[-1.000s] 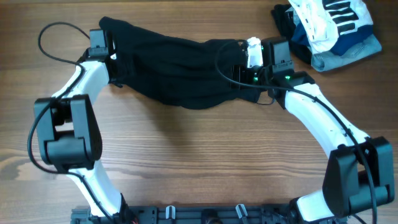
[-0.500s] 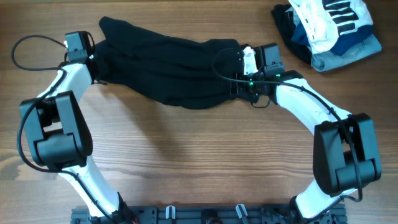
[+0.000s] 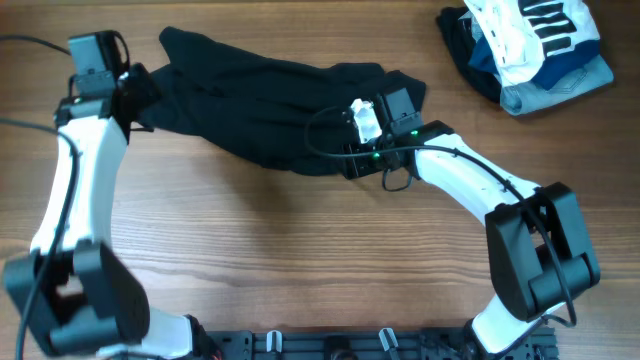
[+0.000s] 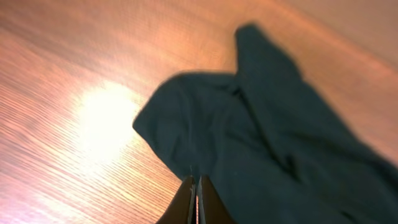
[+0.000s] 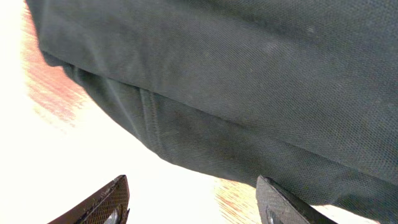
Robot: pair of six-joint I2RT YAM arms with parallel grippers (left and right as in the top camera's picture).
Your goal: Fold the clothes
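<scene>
The large, plain black garment of limp fabric (image 3: 250,100) lies crumpled on the far half of the wooden table (image 3: 300,250), running from about 10 o'clock down towards the centre. At its 9 o'clock end the left gripper (image 4: 195,186) has its jaws pressed together, tips well above the cloth's edge. Whether any fabric is pinched between them cannot be told. At the garment's 4 o'clock end the right gripper (image 5: 191,183) hovers over a seamed fold with its fingers spread apart and nothing between them. At 2 o'clock, well apart, a white garment with black stripes (image 3: 535,25) sits on a light-blue denim piece (image 3: 560,82).
</scene>
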